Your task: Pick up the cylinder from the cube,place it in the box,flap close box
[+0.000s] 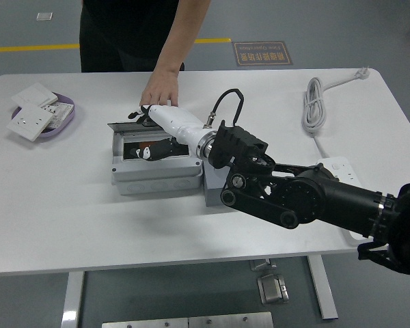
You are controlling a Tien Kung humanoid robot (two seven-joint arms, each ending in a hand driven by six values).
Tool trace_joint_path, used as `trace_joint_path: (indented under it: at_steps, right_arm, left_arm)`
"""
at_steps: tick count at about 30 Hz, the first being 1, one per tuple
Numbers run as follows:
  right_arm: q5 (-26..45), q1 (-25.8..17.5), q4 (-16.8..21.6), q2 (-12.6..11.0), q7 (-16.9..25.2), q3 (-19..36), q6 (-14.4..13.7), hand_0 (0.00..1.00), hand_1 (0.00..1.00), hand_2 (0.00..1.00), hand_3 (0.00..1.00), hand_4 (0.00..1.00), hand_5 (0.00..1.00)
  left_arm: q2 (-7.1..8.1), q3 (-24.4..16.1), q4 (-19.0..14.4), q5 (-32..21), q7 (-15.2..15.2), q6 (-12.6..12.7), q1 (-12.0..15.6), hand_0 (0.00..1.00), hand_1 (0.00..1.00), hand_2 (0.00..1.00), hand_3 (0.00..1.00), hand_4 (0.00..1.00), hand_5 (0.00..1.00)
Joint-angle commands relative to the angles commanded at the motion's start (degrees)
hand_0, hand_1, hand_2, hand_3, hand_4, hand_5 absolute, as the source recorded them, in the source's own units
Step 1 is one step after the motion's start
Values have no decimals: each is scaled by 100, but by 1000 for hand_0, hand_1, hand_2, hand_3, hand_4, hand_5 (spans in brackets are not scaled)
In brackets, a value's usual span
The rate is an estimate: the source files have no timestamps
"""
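Over the box (154, 172) the right arm blocks most of the view: its white forearm lies across the lid (126, 127), which tilts low over the opening. Right hand (150, 116) sits at the lid's far edge; its dark fingers are spread apart. Inside the box a dark cavity with a black-and-white finger shows; part of the reddish-brown cylinder can be made out behind it. Cube (215, 191) is just right of the box, touching it, mostly covered by the black arm joints. Left arm is out of frame.

Table (68, 212) is white, on a grey floor with a yellow line and a floor sign at the top. Person stands at the far side, cut off at the chest, one hand down on the table right behind the box.

Far left: a purple tray (58, 123) with white socket plates (31, 116). Right side: a coiled white cable (318, 102) and a power strip (338, 167), partly behind the arm.
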Motion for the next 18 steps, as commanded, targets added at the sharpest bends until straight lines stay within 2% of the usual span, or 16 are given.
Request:
trace_joint_path:
  at_steps: [18]
  right_arm:
    - [-10,-184,240,-229,-5,59,-125,825,755,773,816,807,334]
  left_arm:
    - [-10,-47,0,74,20,7,4,571,590,548,577,573,305]
